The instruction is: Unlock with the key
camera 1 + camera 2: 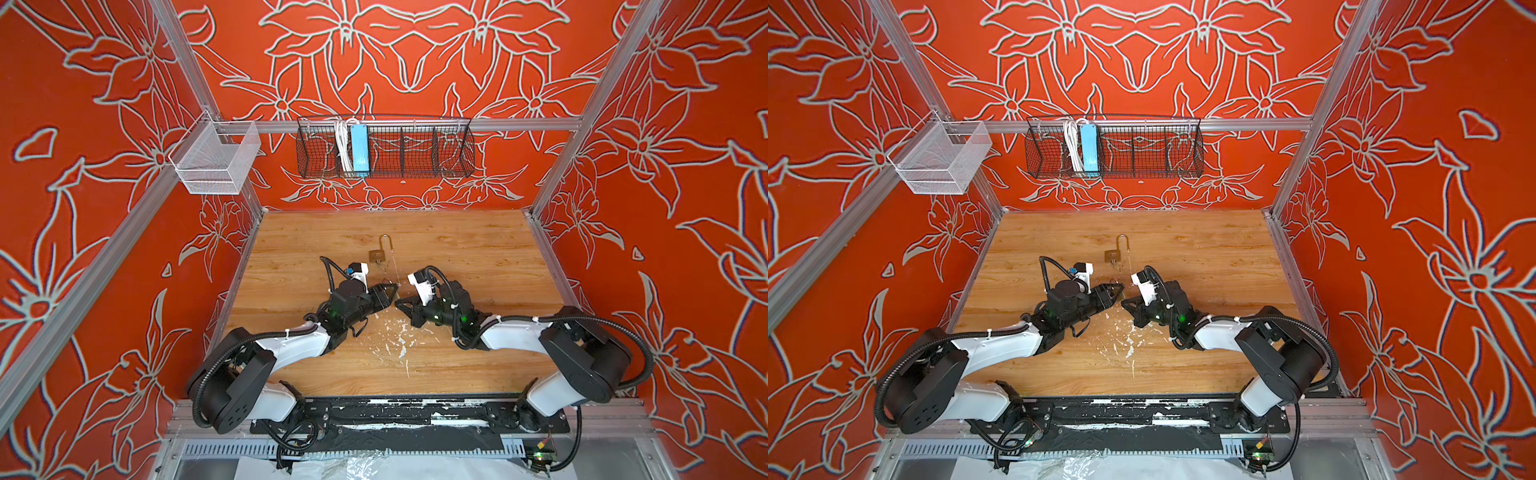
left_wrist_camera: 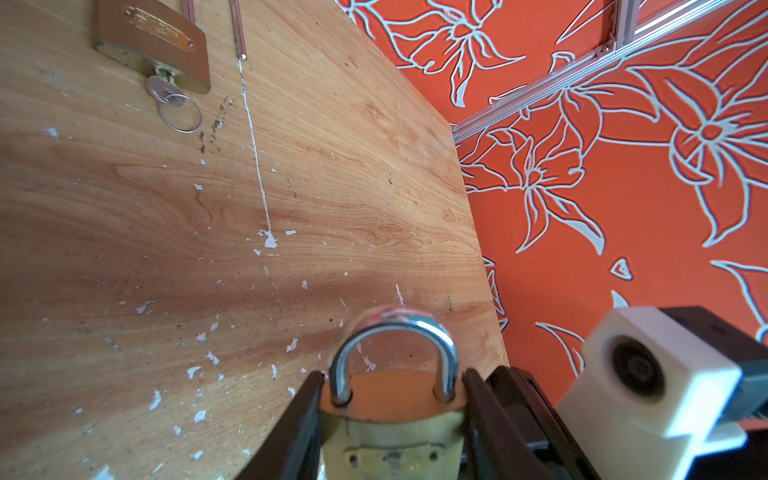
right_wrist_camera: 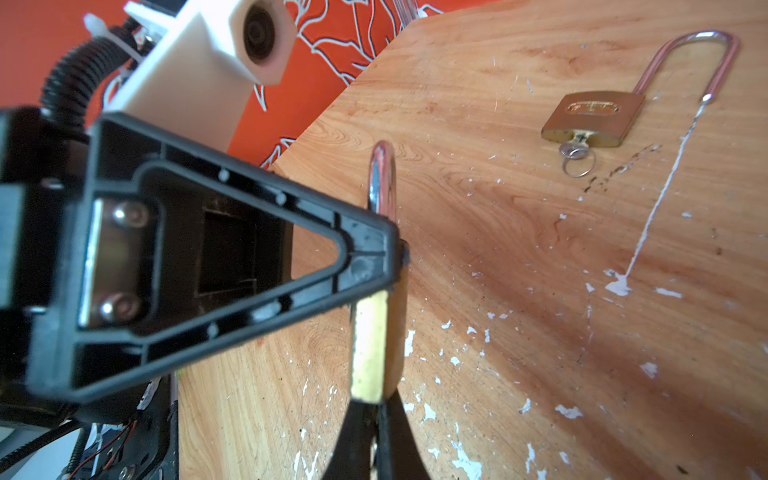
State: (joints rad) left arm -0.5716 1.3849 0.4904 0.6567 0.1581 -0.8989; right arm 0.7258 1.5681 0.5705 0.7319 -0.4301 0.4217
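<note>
The left gripper (image 2: 392,376) clamps a small brass padlock (image 2: 390,432), its short chrome shackle (image 2: 395,328) seated. The right gripper (image 3: 376,403) is pinched shut at the padlock's base, its contents hidden.

white arms (image 1: 291,347), black joints (image 1: 582,353), ribbed cables (image 1: 270,335)

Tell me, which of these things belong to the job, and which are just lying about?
Job: small padlock; left gripper clamping it; right gripper shut at its base.
Lying about: long padlock, already open, key in it; black basket with power strip; white basket.
</note>
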